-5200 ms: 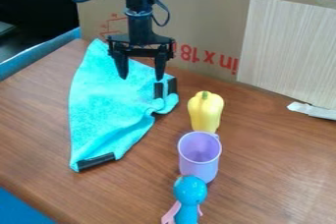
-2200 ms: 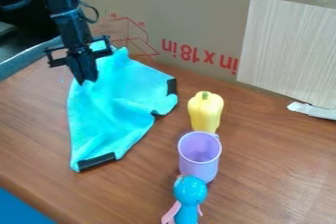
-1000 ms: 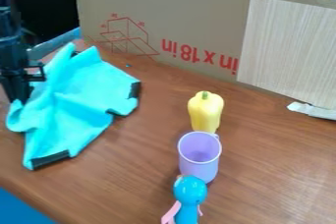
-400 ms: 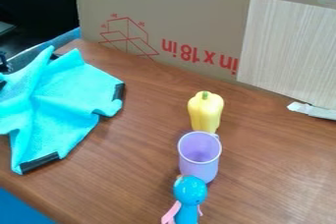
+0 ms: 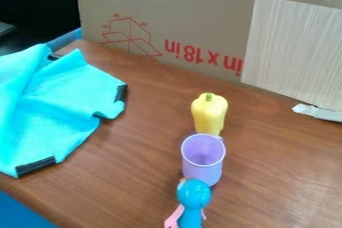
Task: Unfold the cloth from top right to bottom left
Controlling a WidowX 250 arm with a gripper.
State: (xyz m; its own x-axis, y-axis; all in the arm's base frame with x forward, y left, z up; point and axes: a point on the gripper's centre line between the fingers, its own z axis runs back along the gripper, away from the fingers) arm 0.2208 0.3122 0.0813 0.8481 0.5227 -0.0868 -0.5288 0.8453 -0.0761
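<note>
One cloth (image 5: 57, 104) shifted left, with seemingly three black strips (image 5: 35, 166).

- On brown wood-grain tabletop (image 5: 280, 172): turquoise angular fabric cloth (image 5: 60, 97), ten o'clock from lilac cylindrical plastic cup (image 5: 203, 168).
- Yellow lobed plastic pepper (image 5: 209, 114): twelve, behind cup.
- Blue round-headed plastic toy (image 5: 194, 193): six, before cup.
- Flat tan cardboard panel (image 5: 194, 17): twelve, behind pepper.
</note>
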